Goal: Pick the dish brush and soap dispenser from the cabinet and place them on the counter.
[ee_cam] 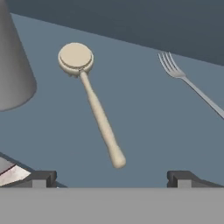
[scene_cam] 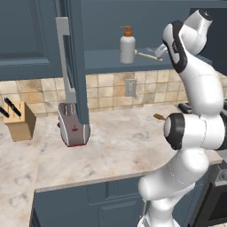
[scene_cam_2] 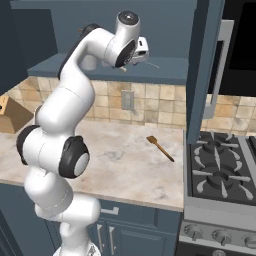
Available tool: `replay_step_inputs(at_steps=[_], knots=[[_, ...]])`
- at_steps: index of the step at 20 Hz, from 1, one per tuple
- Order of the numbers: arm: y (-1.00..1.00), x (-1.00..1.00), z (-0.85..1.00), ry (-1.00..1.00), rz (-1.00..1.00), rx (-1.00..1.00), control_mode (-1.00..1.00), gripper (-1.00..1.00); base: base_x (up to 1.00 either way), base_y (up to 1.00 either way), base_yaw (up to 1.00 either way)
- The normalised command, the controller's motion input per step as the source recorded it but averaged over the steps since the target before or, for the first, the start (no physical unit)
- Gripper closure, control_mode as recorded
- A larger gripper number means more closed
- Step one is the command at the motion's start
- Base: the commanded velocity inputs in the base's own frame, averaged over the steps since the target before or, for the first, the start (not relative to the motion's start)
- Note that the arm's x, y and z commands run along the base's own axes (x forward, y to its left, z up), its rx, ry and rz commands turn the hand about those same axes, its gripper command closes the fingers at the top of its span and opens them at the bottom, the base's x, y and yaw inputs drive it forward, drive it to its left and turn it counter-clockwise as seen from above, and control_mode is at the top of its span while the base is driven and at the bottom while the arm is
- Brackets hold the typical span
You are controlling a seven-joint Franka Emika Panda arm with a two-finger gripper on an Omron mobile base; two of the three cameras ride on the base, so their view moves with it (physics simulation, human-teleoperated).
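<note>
cabinet (scene_cam: 42, 44) first: the dark slate-blue wall unit stands with a door swung open, its long silver bar handle (scene_cam: 65, 57) hanging out over the bench (scene_cam: 119, 142), and its bottom shelf (ee_cam: 144, 131) carries both things the task wants. below it the beige marbled bench holds a toaster (scene_cam: 73, 124), a knife block (scene_cam: 17, 122) and a darker orange-brown utensil (scene_cam_2: 160, 147) lying near the stove (scene_cam_2: 222, 170); neither task item is down there yet. soap dispenser (scene_cam: 127, 44), white with an orange pump, stands upright on the shelf, just to the left of the arm's reach in the left base view. dish brush (ee_cam: 94, 105) lies flat on the shelf right under the tool (ee_cam: 111, 177), and that is the relation the next move turns on: in the hand view its long axis runs slantwise, round head far and to the upper left, handle end close in, roughly midway between the two fingertips (ee_cam: 41, 177), which stand spread wide with nothing held. a fork (ee_cam: 188, 81) lies apart on the right. judging from this, the tool needs to go down and close across the handle.
</note>
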Motion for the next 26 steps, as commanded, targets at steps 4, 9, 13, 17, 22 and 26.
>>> replay_step_inputs(at_steps=[4, 9, 13, 17, 22, 26], knots=[[0.01, 0.35, -0.08, -0.02, 0.00, 0.00, -1.00, -1.00, 0.00, 0.00, 0.00], [0.00, 0.37, -0.08, -0.01, 0.01, 0.00, -1.00, -1.00, 0.00, 0.00, 0.00], [0.09, 0.17, -0.03, 0.00, 0.02, 0.00, -1.00, -1.00, 0.00, 0.00, 0.00], [0.28, 0.05, 0.00, 0.02, 0.01, 0.00, -1.00, -1.00, 0.00, 0.00, 0.00], [0.22, 0.14, -0.08, 0.03, 0.01, 0.00, -1.00, -1.00, 0.00, 0.00, 0.00], [0.01, 0.20, -0.27, 0.00, 0.01, 0.02, -1.00, -1.00, 0.00, 0.00, 0.00]])
